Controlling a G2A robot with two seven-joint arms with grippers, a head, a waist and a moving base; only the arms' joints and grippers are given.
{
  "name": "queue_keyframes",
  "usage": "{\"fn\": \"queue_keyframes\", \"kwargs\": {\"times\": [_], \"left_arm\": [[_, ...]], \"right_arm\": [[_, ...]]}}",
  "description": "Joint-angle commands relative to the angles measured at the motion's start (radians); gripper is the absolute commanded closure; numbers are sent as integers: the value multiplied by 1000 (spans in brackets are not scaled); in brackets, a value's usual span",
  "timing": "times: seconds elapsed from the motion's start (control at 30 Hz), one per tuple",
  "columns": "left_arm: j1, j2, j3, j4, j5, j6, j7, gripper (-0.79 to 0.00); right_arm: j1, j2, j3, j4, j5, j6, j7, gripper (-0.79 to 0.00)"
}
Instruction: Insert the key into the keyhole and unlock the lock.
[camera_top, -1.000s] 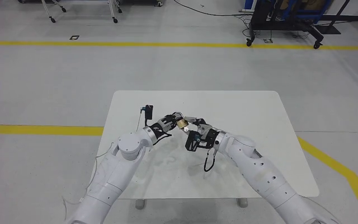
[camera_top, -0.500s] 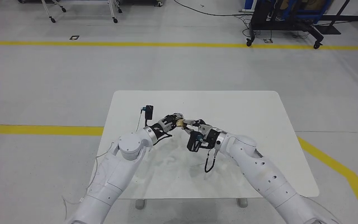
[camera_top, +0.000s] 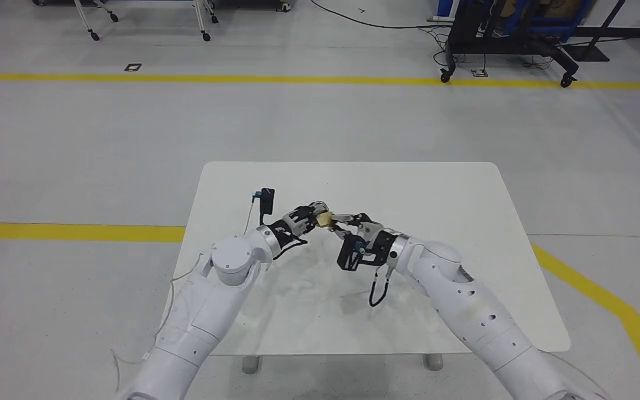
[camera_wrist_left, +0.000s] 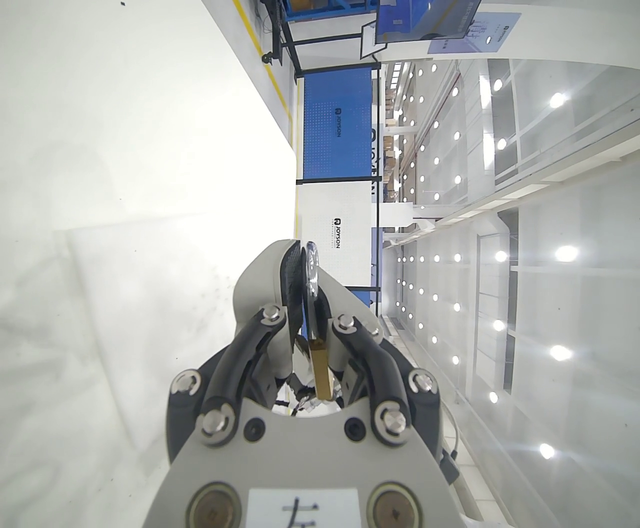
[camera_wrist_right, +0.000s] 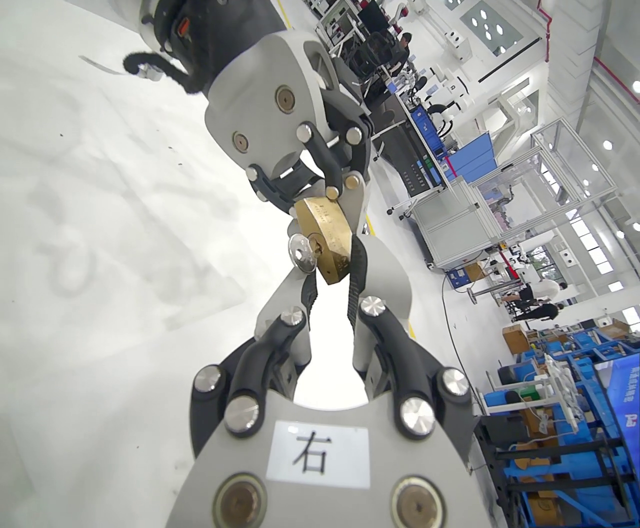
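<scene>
A brass padlock (camera_top: 320, 210) hangs above the middle of the white table (camera_top: 450, 200), with my left gripper (camera_top: 308, 214) shut on it. The left wrist view shows the lock edge-on (camera_wrist_left: 318, 370) between that gripper's (camera_wrist_left: 305, 265) closed fingers. In the right wrist view a silver key (camera_wrist_right: 302, 252) sticks out of the keyhole in the padlock's (camera_wrist_right: 322, 232) face. My right gripper (camera_wrist_right: 330, 262) is nearly closed. Its fingers (camera_wrist_right: 385, 270) straddle the lock's free end, pressing the key and the lock between them. It meets the left gripper from the right (camera_top: 341, 217).
A small black device with a thin cable (camera_top: 262, 195) is mounted on my left wrist. The table's right half (camera_top: 470, 260) and far edge offer free room. Racks and workstations stand well beyond the table.
The right arm has stayed nearly in place at the padlock, its gripper closing. The left gripper keeps the padlock in nearly the same spot.
</scene>
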Motion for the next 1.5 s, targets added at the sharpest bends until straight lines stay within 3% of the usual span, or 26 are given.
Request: {"fn": "queue_keyframes", "kwargs": {"times": [0.0, 0.03, 0.1, 0.13, 0.17, 0.4, 0.53, 0.7, 0.83, 1.03, 1.07, 1.1, 1.13, 1.17, 1.47], "left_arm": [[-2, 0, 0, 2, -6, 9, -11, 0], [-4, 0, 0, 3, -7, 14, -16, 0], [-6, 0, -2, 6, -17, 24, -27, 0], [-8, 0, -3, 7, -20, 27, -30, 0], [-9, -1, -3, 8, -21, 28, -32, 0], [-29, -6, 3, 22, -43, 49, -34, 0], [-54, -15, 37, 45, -23, 78, -29, 0], [-129, -32, 151, 84, 128, 213, -47, 0], [-186, -52, 245, 118, 235, 314, -59, 0], [-241, -80, 337, 174, 312, 384, -103, 0], [-247, -84, 345, 180, 318, 390, -108, -99], [-250, -87, 350, 185, 319, 394, -109, -292], [-253, -90, 354, 189, 318, 398, -111, -570], [-255, -92, 356, 190, 320, 401, -111, -785], [-233, -81, 315, 128, 336, 446, -108, -785]], "right_arm": [[-1, 1, 3, -3, 0, -7, 13, 0], [-1, 1, 3, -6, 0, -9, 16, 0], [-3, 1, 3, -10, -6, -11, 20, -286], [-5, 2, 4, -12, -7, -11, 21, -382], [-6, 2, 5, -14, -9, -10, 21, -785], [-49, 20, 52, -41, -22, -22, -41, -785], [-119, 50, 157, -61, 6, -18, -193, -785], [-225, 90, 331, -68, 81, -46, -387, -785], [-225, 90, 331, -68, 81, -46, -387, -785], [-225, 90, 331, -68, 81, -46, -387, -785], [-225, 90, 331, -68, 81, -46, -387, -785], [-225, 90, 331, -68, 81, -46, -387, -785], [-225, 90, 331, -68, 81, -46, -387, -785], [-225, 90, 331, -68, 81, -46, -387, -785], [-225, 90, 331, -68, 81, -46, -387, -785]]}}
